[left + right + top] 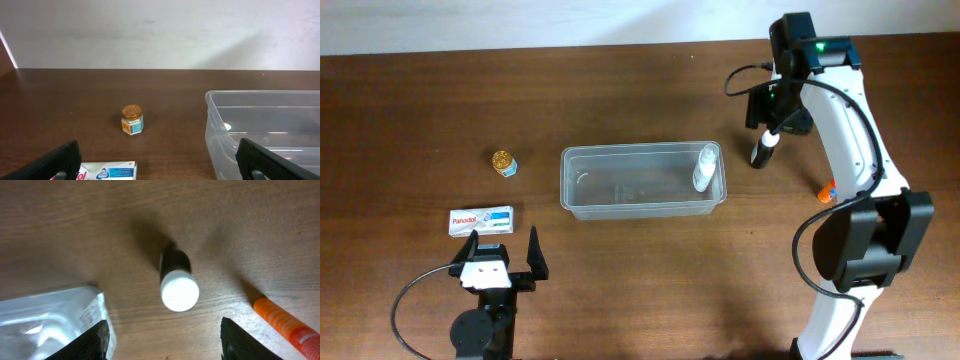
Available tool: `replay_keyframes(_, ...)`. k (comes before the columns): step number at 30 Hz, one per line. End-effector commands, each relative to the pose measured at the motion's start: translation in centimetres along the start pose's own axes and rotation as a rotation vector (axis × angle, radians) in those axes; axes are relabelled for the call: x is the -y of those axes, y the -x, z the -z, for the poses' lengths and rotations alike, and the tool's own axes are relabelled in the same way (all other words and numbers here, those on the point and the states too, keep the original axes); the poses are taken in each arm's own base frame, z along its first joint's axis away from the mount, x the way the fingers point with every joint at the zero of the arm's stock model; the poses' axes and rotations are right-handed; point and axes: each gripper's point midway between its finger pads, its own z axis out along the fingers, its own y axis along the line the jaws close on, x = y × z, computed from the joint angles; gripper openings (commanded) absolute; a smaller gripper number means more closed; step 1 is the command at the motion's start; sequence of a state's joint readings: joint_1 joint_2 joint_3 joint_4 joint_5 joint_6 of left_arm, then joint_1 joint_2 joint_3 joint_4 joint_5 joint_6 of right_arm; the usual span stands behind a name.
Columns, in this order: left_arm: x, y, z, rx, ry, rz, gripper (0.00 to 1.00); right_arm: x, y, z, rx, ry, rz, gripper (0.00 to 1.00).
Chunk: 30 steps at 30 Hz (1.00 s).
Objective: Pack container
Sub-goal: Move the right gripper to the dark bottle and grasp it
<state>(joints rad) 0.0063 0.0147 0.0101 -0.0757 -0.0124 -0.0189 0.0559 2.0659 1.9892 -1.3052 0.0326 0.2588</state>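
As right gripper (763, 140) hovers, container (640, 148) lies just beside.

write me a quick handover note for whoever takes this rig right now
Left gripper: fingers apart, empty, near the medicine box.
Right gripper: fingers apart, empty, above the dark bottle standing right of the container.
Done: white bottle stands in the container's right end.
Left: dark bottle, medicine box, gold-lidded jar and orange tube, all on the table.
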Motion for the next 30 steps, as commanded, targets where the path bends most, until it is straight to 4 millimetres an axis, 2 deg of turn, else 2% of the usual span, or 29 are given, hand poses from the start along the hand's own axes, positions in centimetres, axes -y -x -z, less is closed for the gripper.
replay_keyframes(1,-0.2,-0.1,0.0,0.000,0.007,-0.015,0.99,1.3,-0.2,-2.4,-0.043,-0.011,-0.037,0.64)
replay_keyframes(9,-0.2,-0.1,0.0,0.000,0.007,-0.015,0.99,1.2,-0.8,-6.4,-0.115,-0.007,-0.041,0.64)
replay_keyframes(14,-0.2,-0.1,0.0,0.000,0.007,-0.015,0.99,0.7,-0.8,-7.7,-0.134,0.016,-0.043,0.63)
replay_keyframes(30,-0.2,-0.1,0.0,0.000,0.007,-0.015,0.99,2.0,0.2,-7.5,-0.125,0.088,-0.080,0.63)
